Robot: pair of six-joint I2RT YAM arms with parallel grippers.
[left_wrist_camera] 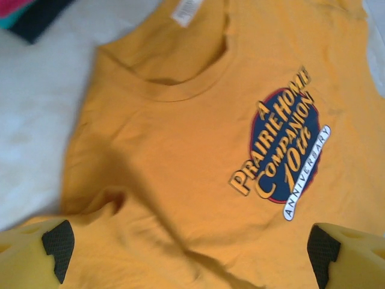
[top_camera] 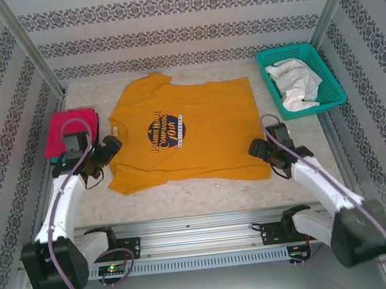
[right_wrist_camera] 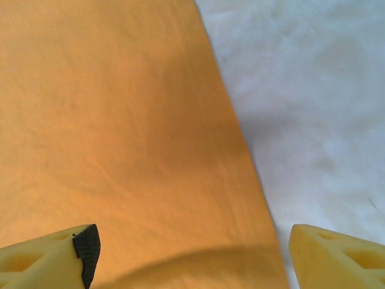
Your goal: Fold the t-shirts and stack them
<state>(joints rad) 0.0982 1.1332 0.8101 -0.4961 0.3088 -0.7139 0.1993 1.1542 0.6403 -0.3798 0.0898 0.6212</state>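
The mustard-orange t-shirt (top_camera: 181,132) lies spread logo-up on the tabletop (top_camera: 205,198), near the folded magenta shirt (top_camera: 72,129). The left pincer (left_wrist_camera: 189,247) hangs released over its collar end, and the right pincer (right_wrist_camera: 192,253) hangs released over its hem edge. Pinching only one cloth layer, or lifting unevenly, would likely skew the fold.

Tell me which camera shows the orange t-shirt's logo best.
The left wrist view: the logo is close, large, and its lettering readable. The top external view has it small at the chest of the t-shirt. The right wrist view takes in plain orange cloth near the hem edge.
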